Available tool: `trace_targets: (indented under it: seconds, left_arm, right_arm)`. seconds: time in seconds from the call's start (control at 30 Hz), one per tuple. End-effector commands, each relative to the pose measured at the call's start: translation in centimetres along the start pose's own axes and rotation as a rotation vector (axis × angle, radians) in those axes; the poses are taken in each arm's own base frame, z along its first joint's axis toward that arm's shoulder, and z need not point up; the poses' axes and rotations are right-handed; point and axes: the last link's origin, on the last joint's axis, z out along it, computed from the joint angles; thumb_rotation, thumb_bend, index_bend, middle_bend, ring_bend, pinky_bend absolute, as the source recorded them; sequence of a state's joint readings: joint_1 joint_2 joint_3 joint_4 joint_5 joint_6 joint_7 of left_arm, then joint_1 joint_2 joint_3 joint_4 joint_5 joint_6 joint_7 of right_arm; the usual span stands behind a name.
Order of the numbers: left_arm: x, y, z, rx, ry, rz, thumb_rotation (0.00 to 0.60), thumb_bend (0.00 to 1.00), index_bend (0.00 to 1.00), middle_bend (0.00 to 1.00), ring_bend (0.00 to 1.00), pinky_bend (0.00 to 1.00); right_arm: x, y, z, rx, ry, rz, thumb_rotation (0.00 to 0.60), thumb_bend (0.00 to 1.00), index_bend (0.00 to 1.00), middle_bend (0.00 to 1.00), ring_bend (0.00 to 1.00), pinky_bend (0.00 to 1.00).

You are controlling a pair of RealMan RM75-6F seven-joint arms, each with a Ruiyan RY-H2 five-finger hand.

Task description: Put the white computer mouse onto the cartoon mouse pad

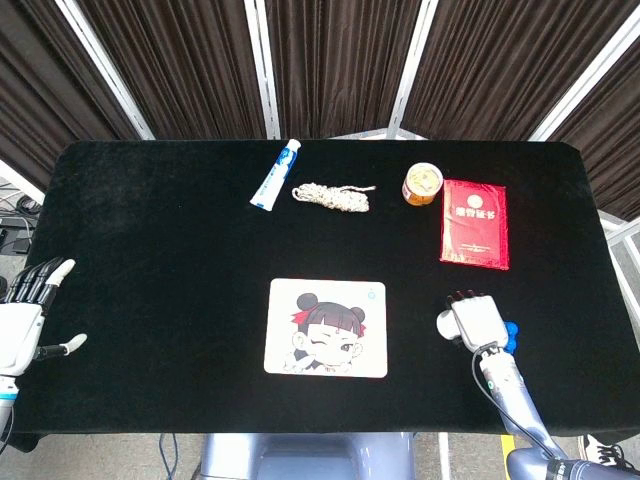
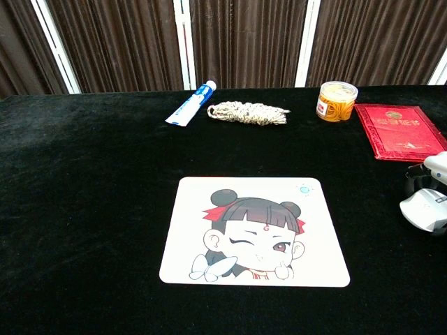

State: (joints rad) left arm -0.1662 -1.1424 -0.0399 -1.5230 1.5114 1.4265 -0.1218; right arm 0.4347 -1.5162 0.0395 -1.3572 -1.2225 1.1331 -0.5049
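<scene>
My right hand is sitting palm down, fingers curling over the white computer mouse, just right of the cartoon girl mouse pad. My left hand is hanging open, fingers apart.

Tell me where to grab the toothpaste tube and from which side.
Pinch the toothpaste tube across its narrow width at mid-body, coming straight down from above. It lies flat and slanted on the table, cap end farther back, so there's nothing to get under. The rope bundle lies close to its near right flank; stay toward the cap half.
</scene>
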Motion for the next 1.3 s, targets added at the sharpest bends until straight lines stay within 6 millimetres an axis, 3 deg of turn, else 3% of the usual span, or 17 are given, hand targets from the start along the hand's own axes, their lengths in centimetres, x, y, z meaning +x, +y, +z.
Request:
trace_targets:
  seconds: [0.03,0.43,0.67,0.87,1.3]
  left_arm:
    - [0.0,0.0,0.0,0.000,0.002,0.000,0.600,0.13,0.00,0.00,0.00,0.00]
    - [0.0,0.0,0.0,0.003,0.001,-0.003,0.600,0.13,0.00,0.00,0.00,0.00]
    - [0.0,0.0,0.0,0.002,0.000,-0.009,0.600,0.13,0.00,0.00,0.00,0.00]
    - [0.1,-0.1,0.0,0.009,0.000,-0.022,0.600,0.13,0.00,0.00,0.00,0.00]
    - [0.2,-0.4,0.2,0.048,0.007,-0.033,0.600,0.13,0.00,0.00,0.00,0.00]
  right_arm:
    - [0.1,0.0,0.0,0.007,0.013,0.000,0.600,0.18,0.65,0.56,0.39,0.56]
    - [3.8,-2.3,1.1,0.196,0.157,-0.061,0.600,0.18,0.66,0.56,0.39,0.56]
    - [6.8,-5.8,2.8,0.387,0.287,-0.197,0.600,0.18,0.66,0.57,0.39,0.56]
    - [8.3,-9.0,3.8,0.498,0.351,-0.240,0.600,0.18,0.66,0.57,0.39,0.56]
    - [7.0,-14.5,3.6,0.768,0.484,-0.358,0.600,0.17,0.67,0.58,0.40,0.56]
